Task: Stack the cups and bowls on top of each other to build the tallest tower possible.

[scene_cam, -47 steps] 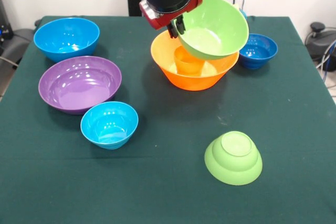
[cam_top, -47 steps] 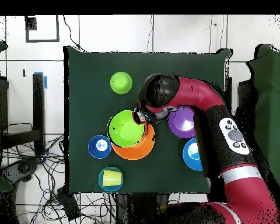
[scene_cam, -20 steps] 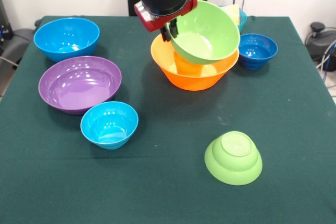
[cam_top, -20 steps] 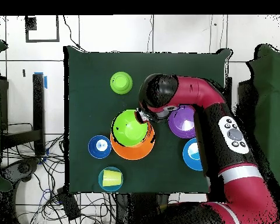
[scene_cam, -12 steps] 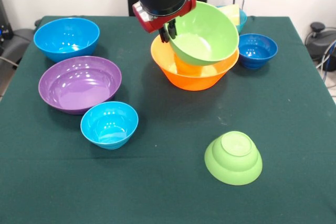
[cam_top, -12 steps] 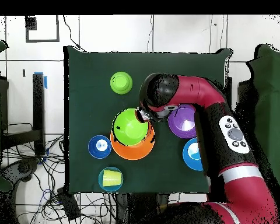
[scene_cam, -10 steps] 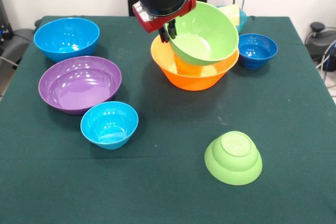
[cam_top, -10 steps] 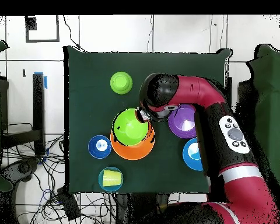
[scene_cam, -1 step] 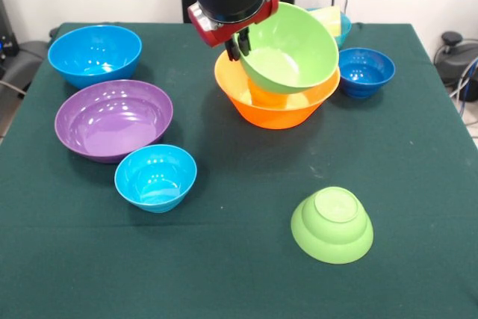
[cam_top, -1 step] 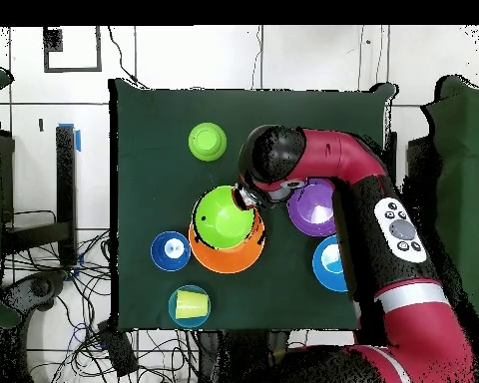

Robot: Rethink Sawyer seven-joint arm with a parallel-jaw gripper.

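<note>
Grip: gripper (scene_cam, -1 step: 240,44) clenched on the rim of the large glossy lime green plastic bowl (scene_cam, -1 step: 291,50).
Position: tilted over the large orange plastic bowl (scene_cam, -1 step: 275,106) — orange cup inside.
Technique: level it, centre, lower gently — then release.

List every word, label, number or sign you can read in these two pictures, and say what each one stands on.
None can be read. The bowls, the cups and the green tablecloth bear no print. The round buttons on the robot arm in the overhead view show no legible marks.
</note>
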